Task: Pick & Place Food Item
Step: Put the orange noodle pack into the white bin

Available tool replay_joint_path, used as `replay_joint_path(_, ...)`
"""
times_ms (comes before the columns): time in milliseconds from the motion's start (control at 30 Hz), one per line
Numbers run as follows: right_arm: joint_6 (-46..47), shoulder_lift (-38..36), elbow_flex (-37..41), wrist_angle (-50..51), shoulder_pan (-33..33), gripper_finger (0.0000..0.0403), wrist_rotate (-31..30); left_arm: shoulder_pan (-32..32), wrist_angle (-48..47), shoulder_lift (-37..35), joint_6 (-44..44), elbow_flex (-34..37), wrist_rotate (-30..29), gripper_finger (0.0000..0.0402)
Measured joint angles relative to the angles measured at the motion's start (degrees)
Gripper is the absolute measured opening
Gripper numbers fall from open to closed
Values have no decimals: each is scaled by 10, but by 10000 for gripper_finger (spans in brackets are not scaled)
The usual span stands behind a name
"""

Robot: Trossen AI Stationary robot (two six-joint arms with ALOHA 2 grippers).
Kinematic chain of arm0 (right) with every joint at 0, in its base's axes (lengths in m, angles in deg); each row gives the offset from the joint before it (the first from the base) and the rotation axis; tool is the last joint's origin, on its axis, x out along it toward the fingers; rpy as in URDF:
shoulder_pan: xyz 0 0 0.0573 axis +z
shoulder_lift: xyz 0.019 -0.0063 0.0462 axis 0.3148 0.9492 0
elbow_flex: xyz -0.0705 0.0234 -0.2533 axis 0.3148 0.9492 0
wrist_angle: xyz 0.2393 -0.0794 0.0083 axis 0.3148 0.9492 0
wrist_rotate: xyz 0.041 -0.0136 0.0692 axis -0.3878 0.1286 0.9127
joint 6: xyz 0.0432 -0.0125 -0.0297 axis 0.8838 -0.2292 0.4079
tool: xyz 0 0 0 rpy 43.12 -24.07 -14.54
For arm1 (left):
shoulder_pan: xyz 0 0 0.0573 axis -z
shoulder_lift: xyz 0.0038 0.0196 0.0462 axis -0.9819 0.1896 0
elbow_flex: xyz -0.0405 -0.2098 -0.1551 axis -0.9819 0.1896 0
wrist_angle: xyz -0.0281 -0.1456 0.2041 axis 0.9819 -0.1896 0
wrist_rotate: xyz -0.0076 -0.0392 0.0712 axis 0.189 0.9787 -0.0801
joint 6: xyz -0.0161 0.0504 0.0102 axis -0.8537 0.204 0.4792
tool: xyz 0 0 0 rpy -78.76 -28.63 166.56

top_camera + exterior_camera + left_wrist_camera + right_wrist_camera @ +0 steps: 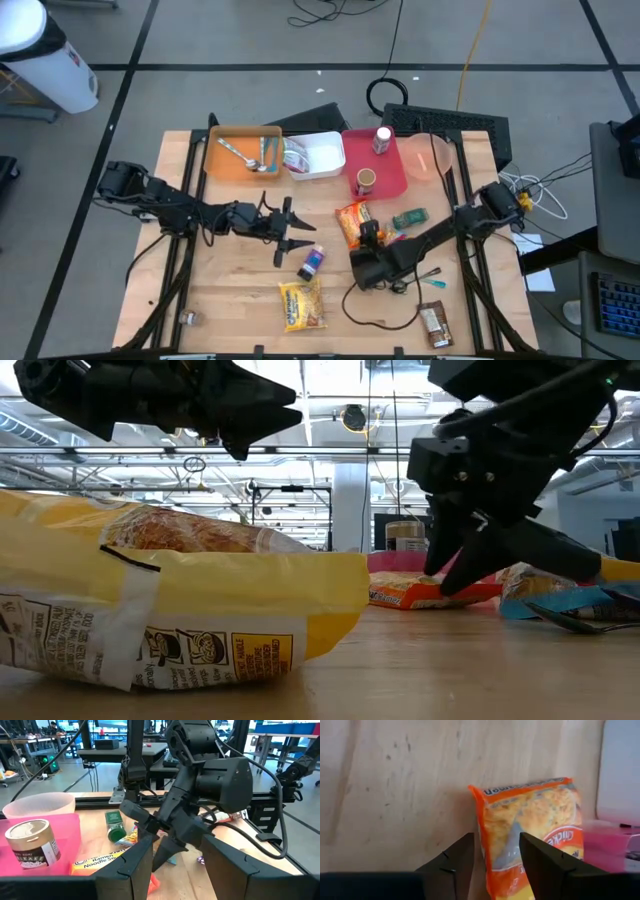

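Observation:
An orange ramen noodle packet point(350, 218) lies flat on the wooden table near its middle. My right gripper point(363, 233) slants down over it, open. In the right wrist view the packet point(535, 815) lies under and between the two fingers, with its long edge close to one of them. My left gripper point(303, 236) hangs open and level above the table to the left of the packet, with nothing between its fingers point(125, 870). A yellow food bag point(302, 305) lies near the front edge. My right gripper comes at the ramen packet's long edge point(482, 835) from above, slanting down, with its fingers astride that edge. I cannot tell whether the fingertips point(447, 588) touch the packet, which lies flat on the table.
At the far side stand a pink tray point(388, 175) with two small jars, a white container point(320, 160) and an orange tray point(240, 160) with a spoon. A purple bottle point(313, 262), a green pack point(408, 217), a spoon point(430, 272) and a brown bar point(435, 325) lie around.

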Motion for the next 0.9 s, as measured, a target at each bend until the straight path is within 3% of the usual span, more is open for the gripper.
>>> replay_joint_path(433, 1, 0, 0, 0, -10, 7, 3, 0, -13, 0, -2, 0, 0, 177)
replay_joint_path(700, 2, 0, 0, -7, -13, 2, 33, 0, -13, 0, -2, 0, 0, 177)
replay_joint_path(900, 0, 0, 0, -17, -13, 23, 73, 0, -14, 0, -2, 0, 0, 177)
